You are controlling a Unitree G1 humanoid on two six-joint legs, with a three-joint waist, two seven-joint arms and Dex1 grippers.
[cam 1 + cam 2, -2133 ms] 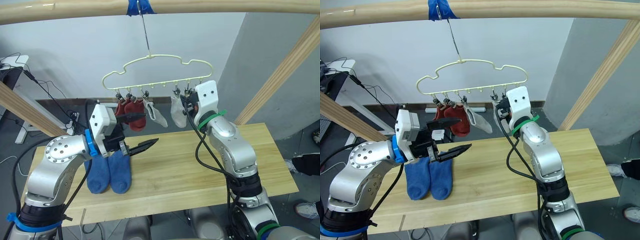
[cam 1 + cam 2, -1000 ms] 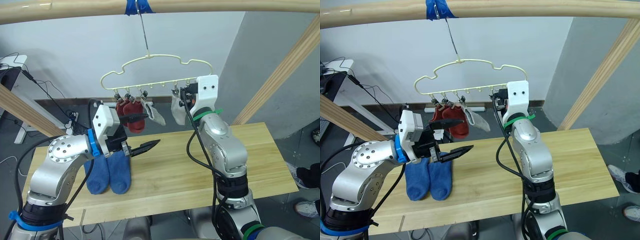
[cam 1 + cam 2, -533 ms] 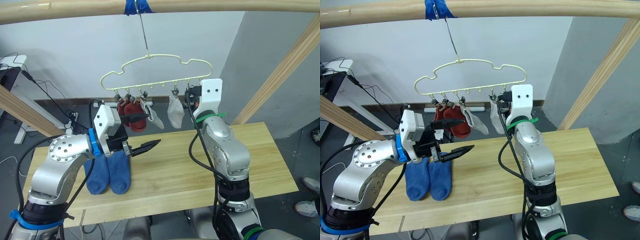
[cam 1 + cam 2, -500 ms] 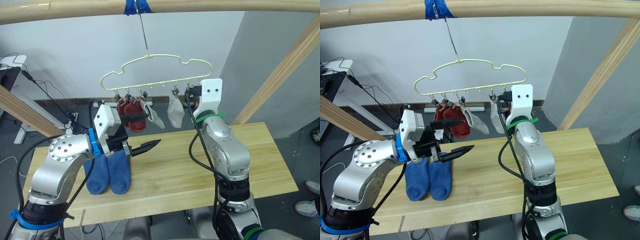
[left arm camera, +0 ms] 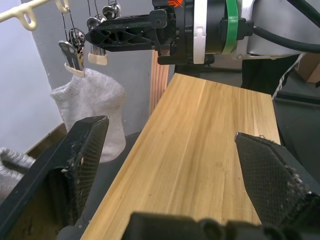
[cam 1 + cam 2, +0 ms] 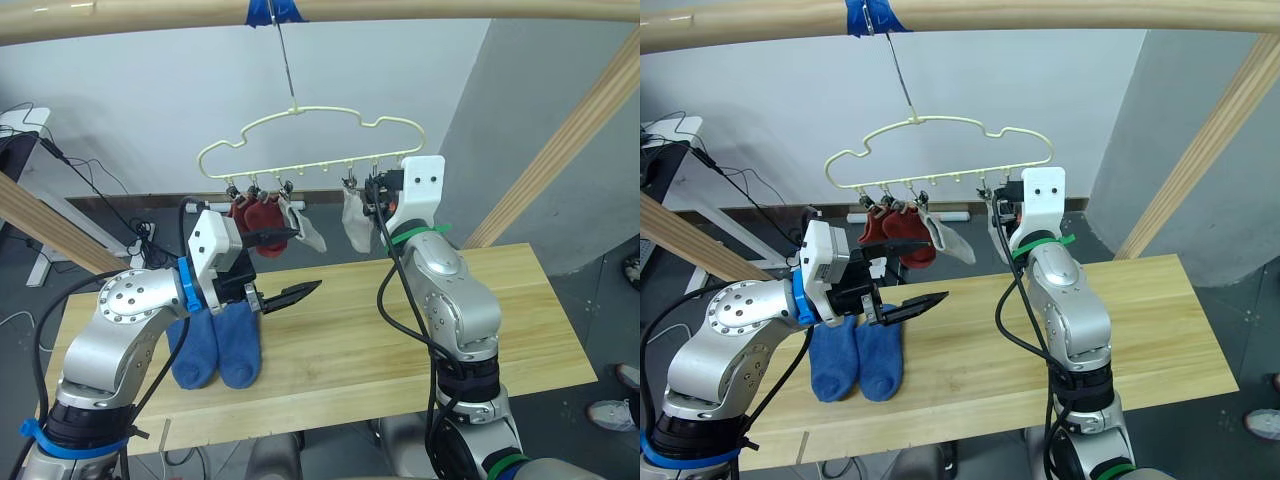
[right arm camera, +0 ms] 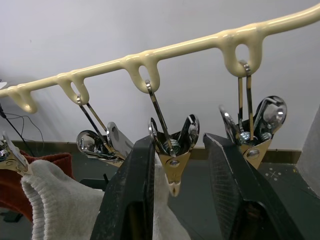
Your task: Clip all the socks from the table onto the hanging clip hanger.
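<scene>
Wooden pole frame [image 6: 560, 140], blue tape [image 6: 268, 12]

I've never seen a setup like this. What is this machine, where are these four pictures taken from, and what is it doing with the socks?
It is a two-armed humanoid robot. Two pictures come from cameras on its head; the other two from a camera on each wrist.

A thin cream-yellow wire clip hanger hangs from a wooden pole. Two rust red socks and two light grey socks are already clipped on. Two blue knit socks lie on the pale wooden plank table.

The right gripper is raised at the hanger, its black fingers open on either side of a small metal clip. The left gripper hovers above the table, open and holding nothing.
</scene>
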